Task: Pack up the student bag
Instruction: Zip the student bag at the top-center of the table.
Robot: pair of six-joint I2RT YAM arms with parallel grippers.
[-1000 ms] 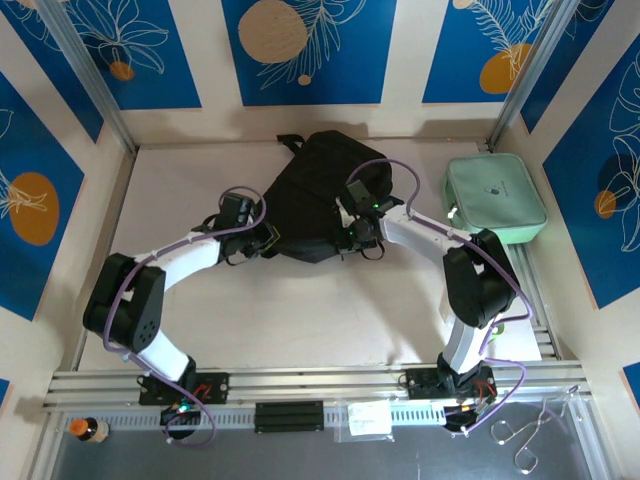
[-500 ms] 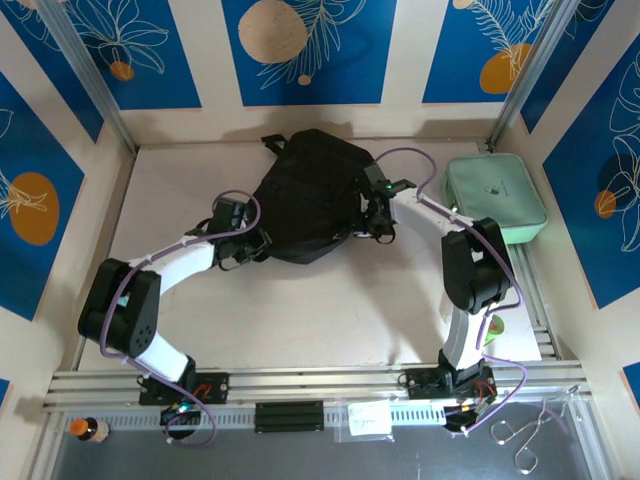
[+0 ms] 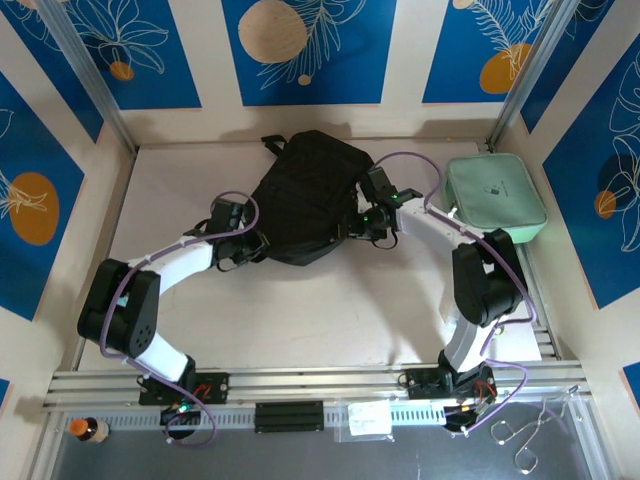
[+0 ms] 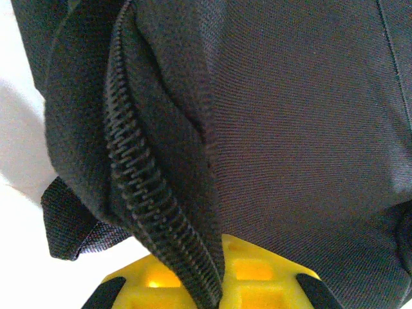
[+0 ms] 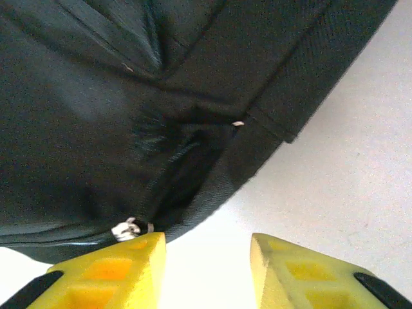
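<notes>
Right gripper [image 5: 206, 261] has let go since a second ago: jaws apart, just off the right edge of the student bag [image 3: 305, 195]. Left gripper [image 4: 212, 283] clamped on the bag's near-left zipper seam [image 4: 148, 193]. Mint pouch [image 3: 495, 197] lies right of the bag, apart, unpacked. Judged: packing barely begun.

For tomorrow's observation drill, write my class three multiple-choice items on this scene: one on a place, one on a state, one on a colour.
1. Where does the mint-green pouch lie? A on the student bag B right of it C left of it
2. The right gripper is: A shut on a strap B holding the pouch C open, empty
3. Its fingers are: A yellow B red C white
Key: B, the top view shows it right of the bag; C, a gap shows between the jaws; A, the wrist view shows yellow.
</notes>
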